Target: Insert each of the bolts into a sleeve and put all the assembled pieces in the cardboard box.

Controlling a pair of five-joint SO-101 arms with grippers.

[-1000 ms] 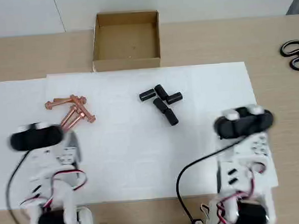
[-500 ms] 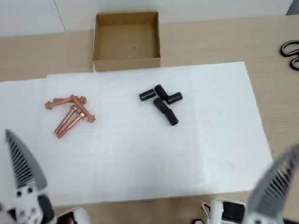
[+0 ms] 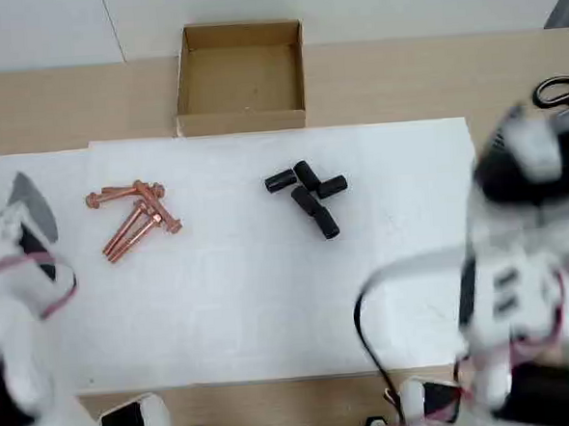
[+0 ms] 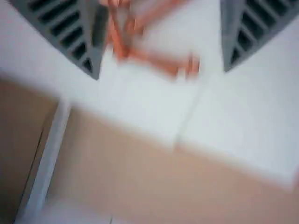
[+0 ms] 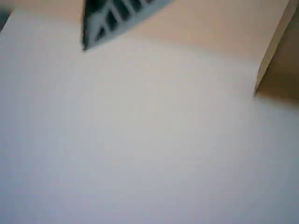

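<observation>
I start with the wooden table (image 3: 65,101), most of it covered by a white paper sheet (image 3: 251,292). The left arm (image 3: 19,287) stands over the sheet's left edge and the right arm (image 3: 519,257) over its right edge, both blurred in the high view.

The cardboard box (image 3: 242,123) sits open side up on the bare wood, just beyond the sheet's far edge and left of its middle.

The left gripper (image 4: 161,73) is spread wide, holding nothing. In my left wrist view its 2 grey fingers (image 4: 70,32) frame the blurred bolts below. The right gripper (image 3: 524,152) hangs above the sheet's far right corner, and I cannot tell its state.

The copper bolts (image 3: 135,214) lie in a loose heap on the left part of the sheet, well apart from the box. 2 of them lie side by side, their long axes slanting from near left to far right, heads at the far end. 1 lies nearly across the table with its head to the left, and another crosses the heap slanting toward the near right.

The 5 black sleeves (image 3: 308,197) cluster near the sheet's middle, all lying on their sides. 2 point roughly across the table and 3 slant from far left to near right.

Scissors (image 3: 559,92) rest on bare wood at the table's right edge.
</observation>
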